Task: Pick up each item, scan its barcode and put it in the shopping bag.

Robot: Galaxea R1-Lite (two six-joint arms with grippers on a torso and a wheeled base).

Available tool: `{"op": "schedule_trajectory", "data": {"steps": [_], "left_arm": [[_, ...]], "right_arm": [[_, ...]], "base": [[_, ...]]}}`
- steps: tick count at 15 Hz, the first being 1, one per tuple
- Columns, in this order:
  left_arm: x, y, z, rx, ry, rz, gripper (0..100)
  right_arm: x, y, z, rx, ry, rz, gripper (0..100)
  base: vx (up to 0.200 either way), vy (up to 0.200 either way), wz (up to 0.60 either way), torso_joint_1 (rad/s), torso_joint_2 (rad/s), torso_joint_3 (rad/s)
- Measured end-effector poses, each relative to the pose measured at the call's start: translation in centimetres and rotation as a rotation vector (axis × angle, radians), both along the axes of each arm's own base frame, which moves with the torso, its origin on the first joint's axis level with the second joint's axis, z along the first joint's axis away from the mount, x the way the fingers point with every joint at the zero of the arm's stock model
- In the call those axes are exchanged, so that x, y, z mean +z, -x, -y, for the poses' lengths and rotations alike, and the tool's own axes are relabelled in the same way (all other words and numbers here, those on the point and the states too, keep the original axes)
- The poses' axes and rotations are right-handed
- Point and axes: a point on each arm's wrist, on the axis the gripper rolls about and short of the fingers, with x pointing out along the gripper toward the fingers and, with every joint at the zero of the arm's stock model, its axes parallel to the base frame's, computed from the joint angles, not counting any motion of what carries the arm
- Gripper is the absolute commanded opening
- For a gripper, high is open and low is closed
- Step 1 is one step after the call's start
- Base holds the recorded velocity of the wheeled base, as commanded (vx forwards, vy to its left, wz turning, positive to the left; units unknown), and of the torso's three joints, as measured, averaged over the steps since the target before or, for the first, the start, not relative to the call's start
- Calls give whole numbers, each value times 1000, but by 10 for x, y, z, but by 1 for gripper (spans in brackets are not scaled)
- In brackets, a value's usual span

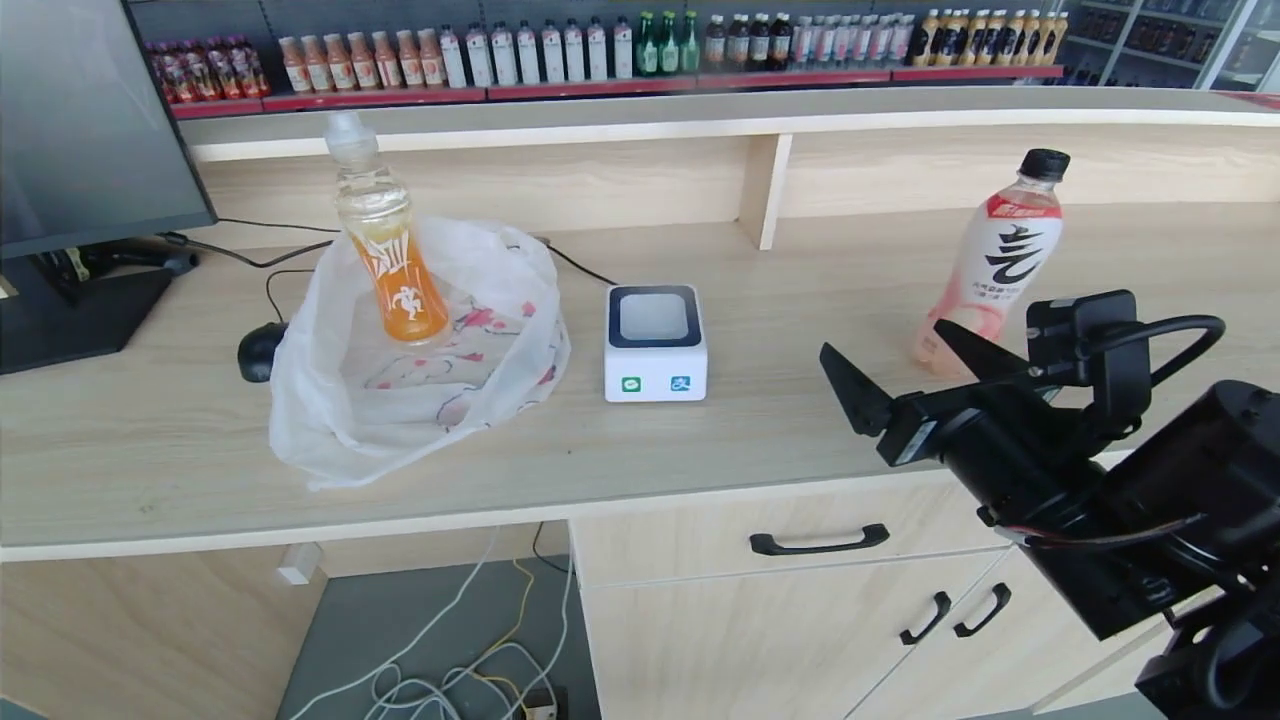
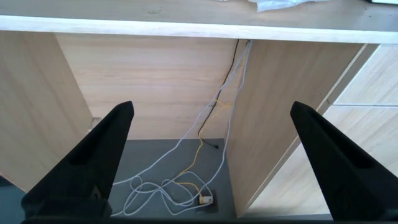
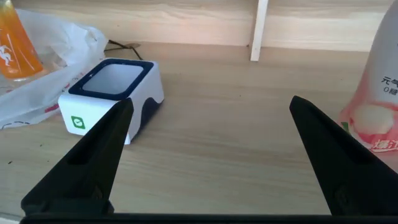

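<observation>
An orange drink bottle (image 1: 385, 240) stands upright inside the white plastic shopping bag (image 1: 420, 370) on the counter's left part. The white barcode scanner (image 1: 655, 342) with a dark-rimmed window sits mid-counter, right of the bag. A pink-labelled bottle (image 1: 990, 262) with a black cap stands upright on the right. My right gripper (image 1: 905, 375) hovers open over the counter, just left of and nearer than the pink bottle, holding nothing. In the right wrist view the scanner (image 3: 112, 99) and pink bottle (image 3: 376, 106) flank its fingers. My left gripper (image 2: 211, 162) hangs open above the counter edge, empty.
A monitor (image 1: 90, 130) and a black mouse (image 1: 260, 350) stand at the counter's left. A raised wooden ledge with a divider (image 1: 765, 190) backs the counter. Drawers with black handles (image 1: 820, 543) are below. Loose cables (image 2: 186, 180) lie on the floor under the counter.
</observation>
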Motion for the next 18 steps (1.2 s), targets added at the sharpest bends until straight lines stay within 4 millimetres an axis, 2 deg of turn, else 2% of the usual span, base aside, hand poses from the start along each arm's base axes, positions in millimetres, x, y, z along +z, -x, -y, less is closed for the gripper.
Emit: {"op": "schedule_trajectory", "data": {"steps": [5, 13, 18], "left_arm": [[0, 0, 0, 0, 0, 0, 100], [0, 0, 0, -1, -5, 0, 100], [0, 0, 0, 0, -5, 0, 100]], "right_arm": [[1, 0, 0, 1, -1, 4, 100], [1, -2, -3, 6, -1, 5, 100], [2, -13, -8, 7, -9, 20, 100]], "base": [[0, -200, 0, 4, 2, 3], [0, 0, 0, 0, 0, 0], [0, 0, 0, 0, 0, 0]]}}
